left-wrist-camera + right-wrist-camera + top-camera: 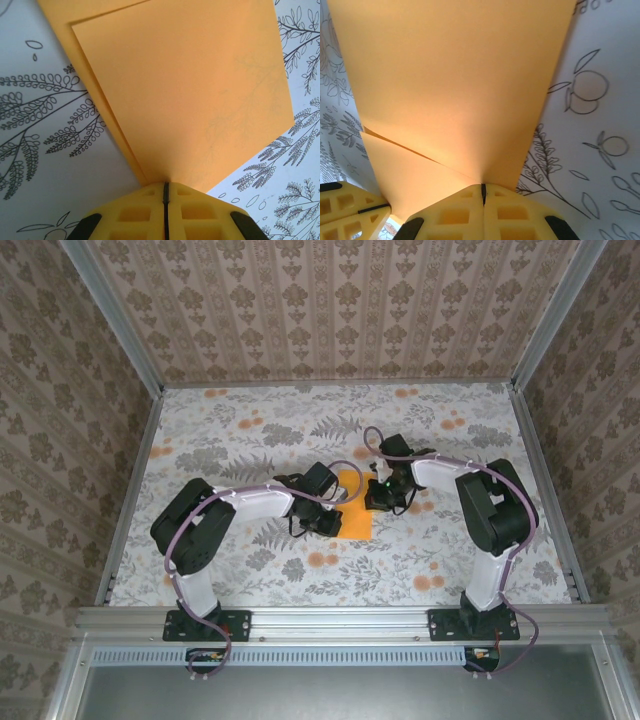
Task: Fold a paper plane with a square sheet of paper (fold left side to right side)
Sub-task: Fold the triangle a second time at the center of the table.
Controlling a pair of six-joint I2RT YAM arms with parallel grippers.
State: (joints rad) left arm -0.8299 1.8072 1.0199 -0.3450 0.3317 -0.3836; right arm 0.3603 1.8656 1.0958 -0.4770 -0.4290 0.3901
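At centre, square sheet of paper (355,522) partly hidden; left end effector (165,186) and right end effector (483,186) both pinching it.

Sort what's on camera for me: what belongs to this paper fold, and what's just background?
Job in hand:
- orange paper sheet, partly folded over
- left end effector, shut, pinching the sheet
- right end effector, shut, pinching the sheet

Just background:
- floral table surface
- patterned walls
- metal frame rail
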